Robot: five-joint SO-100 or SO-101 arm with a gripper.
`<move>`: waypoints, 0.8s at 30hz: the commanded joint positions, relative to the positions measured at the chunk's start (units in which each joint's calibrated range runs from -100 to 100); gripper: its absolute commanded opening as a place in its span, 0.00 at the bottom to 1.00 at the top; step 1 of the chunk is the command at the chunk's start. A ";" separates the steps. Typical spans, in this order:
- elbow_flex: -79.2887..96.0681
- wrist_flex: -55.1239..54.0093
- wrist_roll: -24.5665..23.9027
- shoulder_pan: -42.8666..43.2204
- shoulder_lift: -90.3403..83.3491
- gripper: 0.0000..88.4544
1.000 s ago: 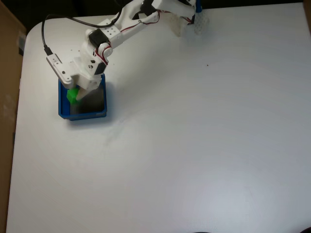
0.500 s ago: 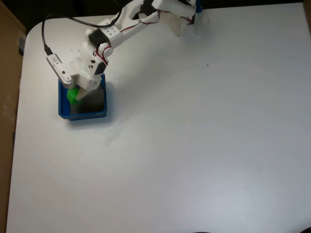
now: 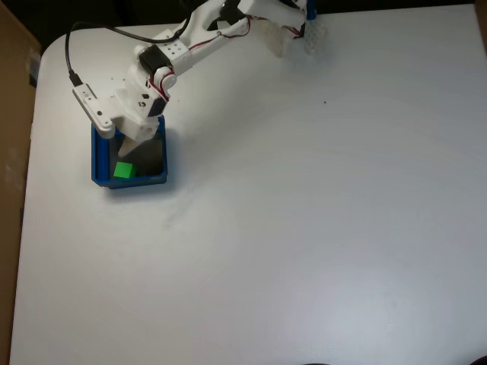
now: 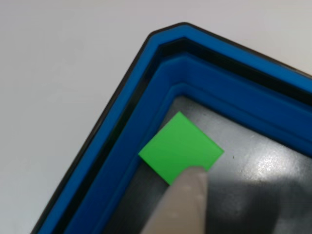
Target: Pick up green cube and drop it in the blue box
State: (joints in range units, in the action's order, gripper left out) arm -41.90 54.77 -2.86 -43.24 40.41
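Note:
The green cube (image 3: 123, 169) lies on the grey floor of the blue box (image 3: 138, 181), in its lower left corner in the fixed view. My gripper (image 3: 126, 144) hangs over the box's upper half, open and holding nothing. Seen close in the other view, the green cube (image 4: 181, 146) rests at an angle near the corner of the thick blue box wall (image 4: 146, 112). One pale fingertip (image 4: 187, 195) reaches up from the bottom edge, just over the cube's near corner.
The box sits near the left edge of a white table (image 3: 304, 228). A brown cardboard surface (image 3: 11, 152) lies past that edge. A black cable (image 3: 71, 53) loops off the arm, whose base (image 3: 293, 23) stands at the table's top edge.
The cube was held between the fingers above the box's left wall; the gripper has let it go, and it now lies on the box floor. The arm has barely moved.

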 commanded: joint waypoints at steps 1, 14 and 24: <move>2.51 -0.58 -0.05 -0.76 -9.44 0.29; 35.66 -0.58 0.29 -0.18 -36.10 0.29; 57.80 -0.58 0.29 -0.04 -55.08 0.29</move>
State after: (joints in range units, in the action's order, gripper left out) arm 10.30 54.77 -2.76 -43.31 -5.20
